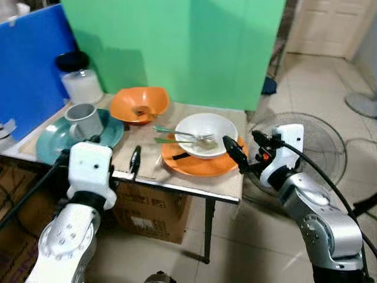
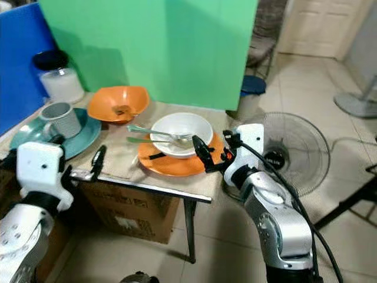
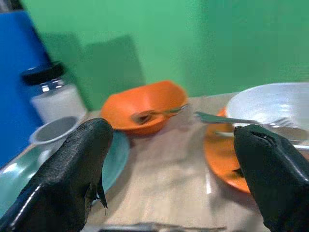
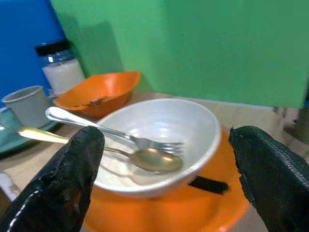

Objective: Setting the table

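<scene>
My right tool (image 4: pixel 164 179) reaches level toward the white bowl (image 1: pixel 206 134), fingers spread; my left tool (image 3: pixel 169 179) hovers spread over the surface (image 1: pixel 147 159) edge.

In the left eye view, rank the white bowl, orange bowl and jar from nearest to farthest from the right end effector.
From the right end effector:
1. White bowl, right beside it on the orange plate.
2. Orange bowl, farther back, toward the robot's left.
3. Jar, at the table's far left corner.

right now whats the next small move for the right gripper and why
Probably ease the right gripper forward and close on the white bowl: its open fingers are still just short of the bowl, which sits on the orange plate holding a fork and spoon.
</scene>
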Available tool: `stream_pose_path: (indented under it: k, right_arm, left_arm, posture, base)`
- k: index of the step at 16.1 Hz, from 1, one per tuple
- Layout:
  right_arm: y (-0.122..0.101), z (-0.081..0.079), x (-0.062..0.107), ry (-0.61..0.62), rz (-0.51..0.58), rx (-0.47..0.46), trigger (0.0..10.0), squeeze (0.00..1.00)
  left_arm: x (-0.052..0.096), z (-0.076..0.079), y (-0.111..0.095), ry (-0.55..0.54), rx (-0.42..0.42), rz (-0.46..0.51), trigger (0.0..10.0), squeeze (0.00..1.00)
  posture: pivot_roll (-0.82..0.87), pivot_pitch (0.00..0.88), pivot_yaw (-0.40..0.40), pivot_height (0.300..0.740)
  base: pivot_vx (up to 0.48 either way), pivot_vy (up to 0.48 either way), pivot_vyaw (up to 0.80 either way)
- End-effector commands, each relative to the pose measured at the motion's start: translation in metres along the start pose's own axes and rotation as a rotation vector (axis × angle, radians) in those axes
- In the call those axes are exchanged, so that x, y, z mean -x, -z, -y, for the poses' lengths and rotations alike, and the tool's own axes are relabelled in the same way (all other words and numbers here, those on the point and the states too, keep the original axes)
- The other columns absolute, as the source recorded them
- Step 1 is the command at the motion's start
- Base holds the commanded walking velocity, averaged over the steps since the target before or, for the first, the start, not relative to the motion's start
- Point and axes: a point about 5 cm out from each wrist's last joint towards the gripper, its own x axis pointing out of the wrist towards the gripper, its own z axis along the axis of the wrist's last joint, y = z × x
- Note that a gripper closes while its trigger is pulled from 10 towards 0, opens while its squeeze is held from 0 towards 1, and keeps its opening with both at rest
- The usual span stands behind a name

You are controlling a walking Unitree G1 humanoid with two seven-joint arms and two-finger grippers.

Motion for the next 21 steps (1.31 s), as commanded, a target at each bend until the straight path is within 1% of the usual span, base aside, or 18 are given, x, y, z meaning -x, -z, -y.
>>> stream_pose_path:
  k: [1, 3, 5, 7, 10, 12, 21]
  right_arm:
    - [-0.001, 0.004, 0.001, 0.031, 0.01, 0.016, 10.0, 0.0]
    - [-0.001, 0.005, 0.0, 0.032, 0.005, 0.053, 10.0, 0.0]
    - [-0.003, 0.003, -0.001, 0.016, 0.01, 0.053, 10.0, 0.0]
    - [-0.005, 0.001, -0.004, -0.008, 0.018, 0.057, 10.0, 0.0]
    - [-0.004, -0.003, -0.008, -0.037, 0.014, 0.048, 10.0, 0.0]
    - [-0.002, -0.004, -0.009, -0.043, 0.007, 0.046, 10.0, 0.0]
    - [-0.001, -0.002, -0.009, -0.017, 0.009, 0.032, 10.0, 0.0]
  left_arm:
    - [-0.004, 0.0, 0.002, 0.027, -0.002, 0.01, 10.0, 0.0]
    - [-0.006, 0.0, 0.004, 0.044, 0.002, 0.017, 10.0, 0.0]
    - [-0.008, 0.0, 0.002, 0.057, 0.004, 0.026, 10.0, 0.0]
    - [-0.007, 0.001, 0.001, 0.062, 0.0, 0.033, 10.0, 0.0]
    - [-0.004, 0.001, -0.002, 0.062, -0.002, 0.051, 10.0, 0.0]
    - [-0.002, 0.0, -0.001, 0.053, -0.005, 0.046, 10.0, 0.0]
    - [-0.003, -0.001, 0.0, 0.046, 0.002, 0.042, 10.0, 0.0]
  posture:
    - [0.02, 0.0, 0.066, 0.74]
    - [0.01, 0.0, 0.069, 0.74]
    - [0.01, 0.0, 0.062, 0.74]
    - [0.02, 0.0, 0.053, 0.74]
    - [0.03, 0.0, 0.041, 0.74]
    - [0.04, 0.0, 0.04, 0.74]
    - [0.04, 0.0, 0.045, 0.74]
  base:
    - [0.0, 0.0, 0.0]
    - [0.0, 0.0, -0.25]
    - [0.0, 0.0, -0.69]
    - [0.0, 0.0, 0.0]
    - [0.27, 0.0, 0.0]
    - [0.291, 0.0, 0.0]
    - [0.327, 0.0, 0.0]
